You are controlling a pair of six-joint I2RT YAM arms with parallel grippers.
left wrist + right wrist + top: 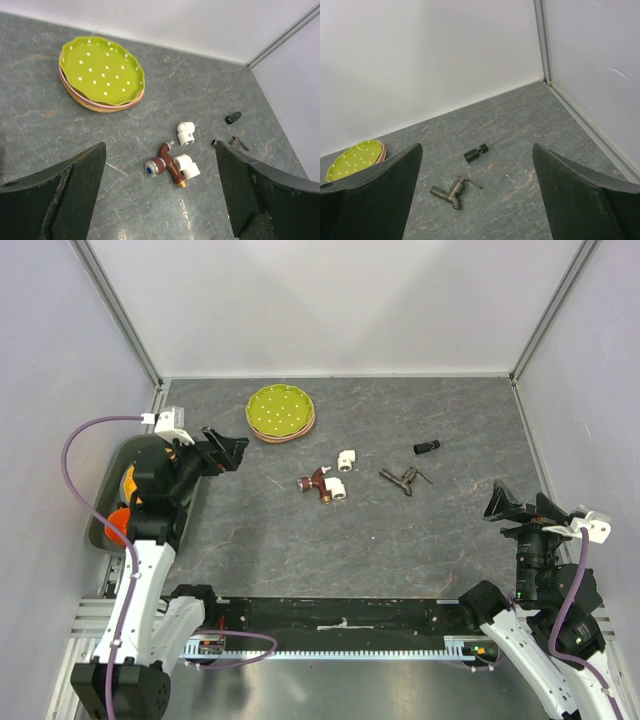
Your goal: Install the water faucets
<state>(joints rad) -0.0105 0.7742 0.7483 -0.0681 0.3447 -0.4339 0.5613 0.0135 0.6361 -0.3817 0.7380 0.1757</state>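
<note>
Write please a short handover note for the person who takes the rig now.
Left gripper: open, empty, raised at the left side.
Right gripper: open, empty, raised at the right side.
Reddish-brown water faucet: mid-table, lying against one white plastic elbow fitting; the other elbow lies apart.
Dark grey metal water faucet: lying alone, further right.
Done: nothing gripped yet. Left: install both.

Grey marbled counter (400, 550) carrying plates and loose plumbing parts.
A stack of plates (280, 412), a lime-green dotted one on top, sits toward the far left. Near the middle the reddish-brown faucet (316, 482) lies on its side. One white elbow fitting (337, 490) touches it, and a second elbow fitting (346, 457) lies just beside it on the far side. To their right lies the dark grey metal faucet (398, 480), and farther back, apart from it, a short black cylinder (427, 447).
</note>
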